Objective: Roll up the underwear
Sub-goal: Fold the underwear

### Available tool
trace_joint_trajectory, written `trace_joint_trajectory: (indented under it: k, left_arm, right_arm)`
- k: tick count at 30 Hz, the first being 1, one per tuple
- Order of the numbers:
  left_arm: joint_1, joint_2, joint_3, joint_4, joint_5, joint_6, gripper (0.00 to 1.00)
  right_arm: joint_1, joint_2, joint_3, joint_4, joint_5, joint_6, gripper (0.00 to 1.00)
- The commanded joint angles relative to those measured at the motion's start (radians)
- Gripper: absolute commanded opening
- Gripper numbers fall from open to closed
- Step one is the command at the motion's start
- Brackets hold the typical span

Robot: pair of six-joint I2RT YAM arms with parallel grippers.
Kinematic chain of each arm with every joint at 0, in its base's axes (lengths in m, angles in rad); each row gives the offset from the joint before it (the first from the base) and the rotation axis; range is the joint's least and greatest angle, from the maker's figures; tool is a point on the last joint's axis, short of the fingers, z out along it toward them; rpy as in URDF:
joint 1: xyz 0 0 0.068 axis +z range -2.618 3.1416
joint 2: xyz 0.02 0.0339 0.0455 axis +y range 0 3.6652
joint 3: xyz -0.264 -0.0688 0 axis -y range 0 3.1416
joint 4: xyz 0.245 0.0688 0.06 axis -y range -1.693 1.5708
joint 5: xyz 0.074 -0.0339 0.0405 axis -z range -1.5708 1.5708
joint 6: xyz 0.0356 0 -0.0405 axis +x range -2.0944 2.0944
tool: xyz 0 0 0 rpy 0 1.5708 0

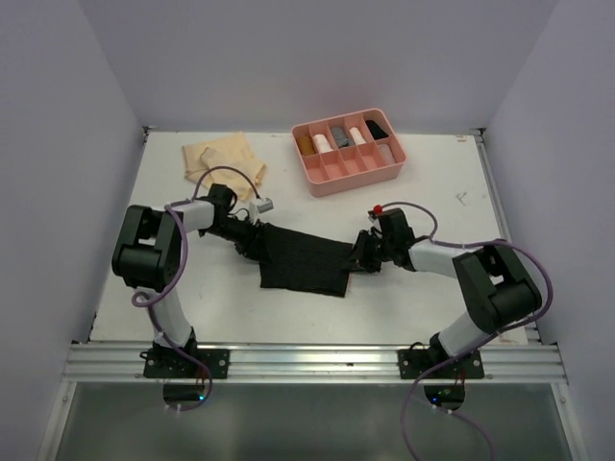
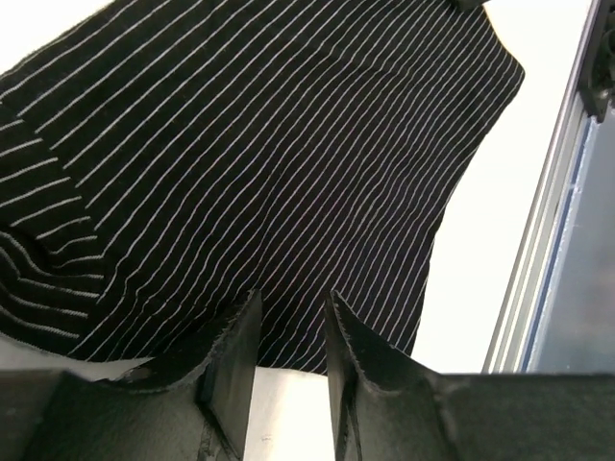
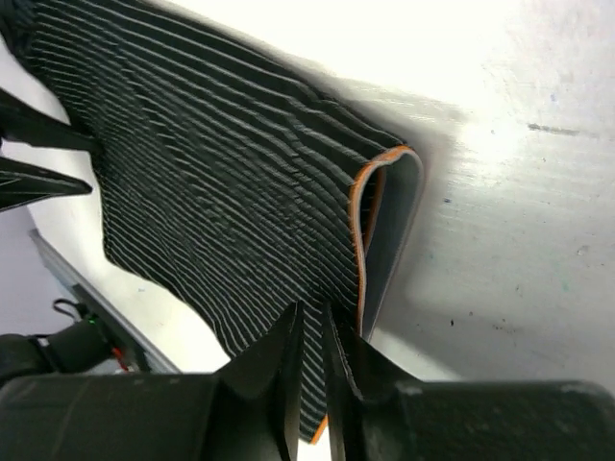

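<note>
The black underwear [image 1: 303, 259], pinstriped with an orange-trimmed edge, lies spread out mid-table between my two grippers. My left gripper [image 1: 248, 240] sits at its left end. In the left wrist view that gripper [image 2: 293, 298] is open: the hem of the cloth [image 2: 269, 144] reaches in between the fingertips, and bare table shows through the gap behind it. My right gripper [image 1: 360, 254] is at the cloth's right edge. Seen from the right wrist, its jaws [image 3: 311, 309] are shut on a lifted fold of the striped cloth [image 3: 211, 173]. A pale tan underwear [image 1: 223, 158] lies crumpled at the back left.
A pink divided tray [image 1: 389, 171] stands at the back right and holds several rolled items. An aluminium rail [image 1: 307, 360] runs along the table's near edge, and it also shows at the right of the left wrist view as a rail [image 2: 538, 250]. Walls enclose the table.
</note>
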Motion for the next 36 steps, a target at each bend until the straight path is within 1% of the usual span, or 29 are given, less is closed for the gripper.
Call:
trace_joint_trajectory:
  k: [1, 2, 3, 4, 5, 6, 7, 8, 9, 10, 11, 12, 13, 14, 15, 16, 17, 18, 20, 22, 24, 26, 29, 33, 34, 36]
  left_arm:
    - [0.004, -0.009, 0.046, -0.081, -0.014, 0.112, 0.4]
    - [0.004, -0.032, 0.057, -0.151, -0.007, 0.206, 0.41]
    - [0.004, -0.087, 0.066, -0.184, -0.006, 0.258, 0.43]
    - [0.004, -0.12, 0.063, -0.205, -0.018, 0.307, 0.45]
    - [0.004, -0.153, 0.057, -0.231, -0.027, 0.396, 0.47]
    - [0.004, -0.214, 0.039, -0.236, -0.047, 0.435, 0.49]
    - [0.004, -0.242, 0.029, -0.238, -0.056, 0.471, 0.5]
    - [0.004, -0.264, 0.022, -0.25, -0.062, 0.548, 0.51]
    - [0.001, -0.302, 0.01, -0.248, -0.07, 0.582, 0.51]
    - [-0.001, -0.318, -0.01, -0.244, -0.085, 0.611, 0.52]
    - [-0.007, -0.333, -0.024, -0.238, -0.094, 0.657, 0.52]
    - [-0.007, -0.359, -0.037, -0.209, -0.101, 0.668, 0.52]
    - [-0.008, -0.371, -0.059, -0.189, -0.113, 0.671, 0.52]
    - [-0.008, -0.382, -0.067, -0.155, -0.119, 0.676, 0.52]
    - [-0.008, -0.4, -0.073, -0.141, -0.122, 0.679, 0.52]
    - [-0.008, -0.408, -0.081, -0.126, -0.13, 0.674, 0.52]
    - [-0.007, -0.417, -0.093, -0.091, -0.131, 0.667, 0.52]
    - [-0.005, -0.431, -0.098, -0.077, -0.133, 0.659, 0.52]
    - [-0.002, -0.44, -0.1, -0.064, -0.125, 0.656, 0.52]
    - [0.001, -0.437, -0.096, -0.064, -0.111, 0.659, 0.52]
    - [0.001, -0.431, -0.093, -0.066, -0.102, 0.659, 0.51]
    - [0.005, -0.421, -0.09, -0.089, -0.093, 0.676, 0.52]
    - [0.01, -0.404, -0.089, -0.119, -0.076, 0.708, 0.51]
    - [0.013, -0.404, -0.092, -0.172, -0.056, 0.785, 0.51]
    - [0.013, -0.41, -0.106, -0.182, -0.055, 0.829, 0.51]
    - [0.012, -0.428, -0.121, -0.222, -0.052, 0.887, 0.51]
  right_arm:
    - [0.002, -0.12, 0.102, -0.178, 0.061, -0.214, 0.2]
    - [0.003, -0.157, 0.126, -0.253, 0.059, -0.254, 0.24]
    - [0.012, -0.192, 0.146, -0.292, 0.062, -0.295, 0.29]
    - [0.02, -0.268, 0.188, -0.328, 0.07, -0.378, 0.39]
    - [0.032, -0.298, 0.208, -0.406, 0.077, -0.418, 0.44]
    - [0.072, -0.328, 0.241, -0.442, 0.112, -0.458, 0.52]
    - [0.098, -0.373, 0.25, -0.47, 0.126, -0.539, 0.56]
    - [0.129, -0.392, 0.258, -0.512, 0.139, -0.584, 0.61]
    - [0.194, -0.404, 0.262, -0.533, 0.158, -0.622, 0.63]
    - [0.231, -0.412, 0.265, -0.553, 0.171, -0.701, 0.64]
    - [0.267, -0.419, 0.261, -0.579, 0.207, -0.734, 0.64]
    - [0.338, -0.421, 0.255, -0.585, 0.226, -0.765, 0.64]
    - [0.379, -0.419, 0.241, -0.585, 0.254, -0.835, 0.64]
    - [0.423, -0.413, 0.236, -0.588, 0.319, -0.863, 0.64]
    - [0.505, -0.401, 0.232, -0.588, 0.361, -0.889, 0.64]
    - [0.547, -0.389, 0.229, -0.593, 0.402, -0.939, 0.64]
    - [0.58, -0.376, 0.224, -0.588, 0.479, -0.964, 0.63]
    - [0.625, -0.346, 0.218, -0.579, 0.502, -0.986, 0.63]
    - [0.667, -0.321, 0.198, -0.544, 0.562, -1.047, 0.63]
    - [0.68, -0.278, 0.195, -0.53, 0.594, -1.102, 0.63]
    - [0.692, -0.237, 0.198, -0.521, 0.637, -1.124, 0.63]
    - [0.693, -0.208, 0.198, -0.51, 0.651, -1.139, 0.62]
    - [0.693, -0.142, 0.212, -0.499, 0.656, -1.15, 0.59]
    - [0.693, -0.071, 0.195, -0.461, 0.663, -1.156, 0.53]
    - [0.693, -0.039, 0.193, -0.452, 0.666, -1.159, 0.53]
    - [0.693, -0.011, 0.196, -0.441, 0.66, -1.155, 0.44]
